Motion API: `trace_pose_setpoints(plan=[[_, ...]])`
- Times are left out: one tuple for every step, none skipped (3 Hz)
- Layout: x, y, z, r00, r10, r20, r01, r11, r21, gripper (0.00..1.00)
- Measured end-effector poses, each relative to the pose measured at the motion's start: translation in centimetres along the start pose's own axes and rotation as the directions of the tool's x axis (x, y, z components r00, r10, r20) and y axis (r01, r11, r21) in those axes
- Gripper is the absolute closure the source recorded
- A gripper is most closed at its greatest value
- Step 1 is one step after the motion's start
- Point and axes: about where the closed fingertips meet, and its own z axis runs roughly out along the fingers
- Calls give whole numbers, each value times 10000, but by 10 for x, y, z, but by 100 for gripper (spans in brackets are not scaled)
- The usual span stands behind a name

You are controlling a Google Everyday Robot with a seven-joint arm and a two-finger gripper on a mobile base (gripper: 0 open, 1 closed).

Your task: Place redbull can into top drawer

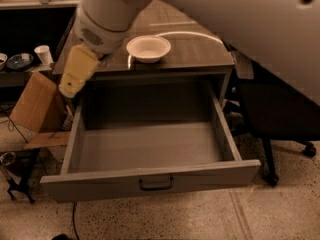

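While my arm (107,14) crosses the left end of the wooden tabletop (195,46), my gripper (76,75) hangs at the table's front left corner, just above the left wall of the top drawer (150,176). I cannot tell whether it is spread or pressed together. The drawer stands pulled out with its dark handle (156,184) facing front; the redbull can is out of sight where my arm covers the tabletop, a white bowl (148,48) sits near the table's front edge apart from the gripper, and a cardboard box (35,104) leans left of the drawer.
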Motion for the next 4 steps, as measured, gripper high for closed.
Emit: trace_pose_setpoints(plan=[[-5,4,0,9978,669,26,-669,9978,13,0],[-5,4,0,9978,669,26,-669,9978,13,0],[-12,-3,13,9952,976,111,-979,9947,310,0],[-21,-22,38,9865,1636,79,-1636,9820,942,0]])
